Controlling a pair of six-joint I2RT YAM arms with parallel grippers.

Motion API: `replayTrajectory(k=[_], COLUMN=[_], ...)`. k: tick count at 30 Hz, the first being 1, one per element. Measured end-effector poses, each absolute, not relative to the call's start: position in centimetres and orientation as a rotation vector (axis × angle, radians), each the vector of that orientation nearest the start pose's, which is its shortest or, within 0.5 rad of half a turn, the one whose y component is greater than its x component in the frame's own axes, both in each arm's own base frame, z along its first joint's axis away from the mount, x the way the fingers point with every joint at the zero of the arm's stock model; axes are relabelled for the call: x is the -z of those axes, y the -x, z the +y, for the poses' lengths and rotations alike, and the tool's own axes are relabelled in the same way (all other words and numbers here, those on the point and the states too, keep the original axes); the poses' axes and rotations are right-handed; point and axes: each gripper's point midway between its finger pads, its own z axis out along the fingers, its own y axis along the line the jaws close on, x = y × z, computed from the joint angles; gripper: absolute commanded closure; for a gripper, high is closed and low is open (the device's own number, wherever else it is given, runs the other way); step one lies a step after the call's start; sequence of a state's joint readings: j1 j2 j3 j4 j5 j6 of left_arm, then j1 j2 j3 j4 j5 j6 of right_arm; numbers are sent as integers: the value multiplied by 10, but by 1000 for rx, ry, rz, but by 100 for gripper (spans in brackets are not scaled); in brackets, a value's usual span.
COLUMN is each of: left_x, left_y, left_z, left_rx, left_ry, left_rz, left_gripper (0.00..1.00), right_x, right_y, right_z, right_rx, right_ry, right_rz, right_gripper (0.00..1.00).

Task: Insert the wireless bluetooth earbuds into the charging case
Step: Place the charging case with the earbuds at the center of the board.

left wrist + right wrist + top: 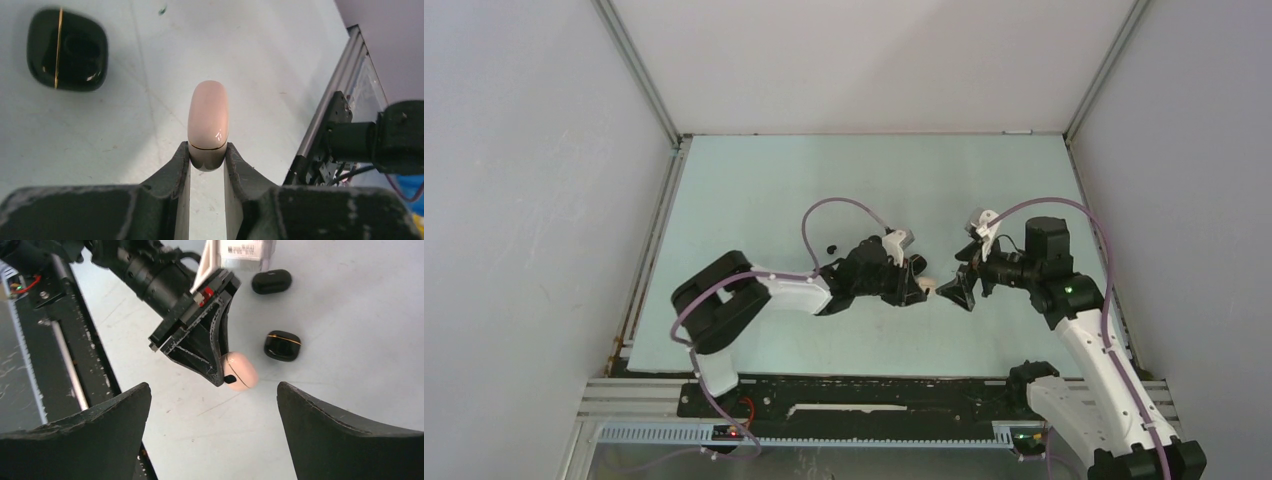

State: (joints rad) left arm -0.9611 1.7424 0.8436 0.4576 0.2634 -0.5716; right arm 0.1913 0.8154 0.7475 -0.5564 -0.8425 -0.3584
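Observation:
My left gripper point(207, 157) is shut on the lower end of a closed, pale pink pebble-shaped charging case point(208, 120) and holds it above the mat. The case also shows in the top view point(928, 285) and in the right wrist view point(241, 371). My right gripper point(214, 390) is open wide and empty, facing the case from the right with a short gap between them point(955, 289). No earbud shows clearly. A tiny dark thing point(831, 247) lies on the mat left of the left wrist, too small to name.
A closed black case with a gold seam point(67, 50) lies on the pale green mat point(754, 200); it also shows in the right wrist view point(282, 345), with a second black case point(271, 281) beyond it. A black rail point(864, 395) runs along the near edge.

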Motion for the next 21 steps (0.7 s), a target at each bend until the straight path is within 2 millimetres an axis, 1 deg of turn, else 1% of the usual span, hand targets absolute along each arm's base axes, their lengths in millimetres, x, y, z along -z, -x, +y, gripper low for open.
replayTrajectory(k=[2, 4, 6, 7, 8, 10, 13, 16, 19, 21], left_x=[-66, -46, -32, -29, -29, -31, -26, -28, -29, -33], left_y=[-213, -211, -207, -206, -207, -209, -213, -218, -219, -221], left_z=[-421, -422, -421, -421, -423, -423, -418, -410, -390, -369], left_rx=[1197, 1203, 1196, 1200, 1200, 1175, 1092, 999, 859, 730], left_ry=[-544, -487, -443, -424, -414, -401, -393, -414, -447, -467], left_rz=[2230, 2323, 2404, 2427, 2441, 2462, 2511, 2528, 2555, 2562], left_gripper=[85, 80, 75, 72, 69, 58, 52, 48, 45, 43], right_x=[-198, -197, -196, -196, -195, -193, -190, -188, -188, -188], right_y=[-208, -212, -214, -215, -215, -216, -218, -219, -218, -218], right_z=[158, 155, 153, 152, 152, 151, 151, 151, 151, 151], right_rx=[-782, -761, -747, -745, -742, -740, -744, -748, -749, -748], right_ry=[957, 936, 921, 918, 914, 910, 907, 905, 905, 905], right_rz=[1834, 1848, 1857, 1862, 1867, 1876, 1893, 1902, 1902, 1903], right_gripper=[1, 1, 1, 1, 1, 1, 1, 1, 1, 1])
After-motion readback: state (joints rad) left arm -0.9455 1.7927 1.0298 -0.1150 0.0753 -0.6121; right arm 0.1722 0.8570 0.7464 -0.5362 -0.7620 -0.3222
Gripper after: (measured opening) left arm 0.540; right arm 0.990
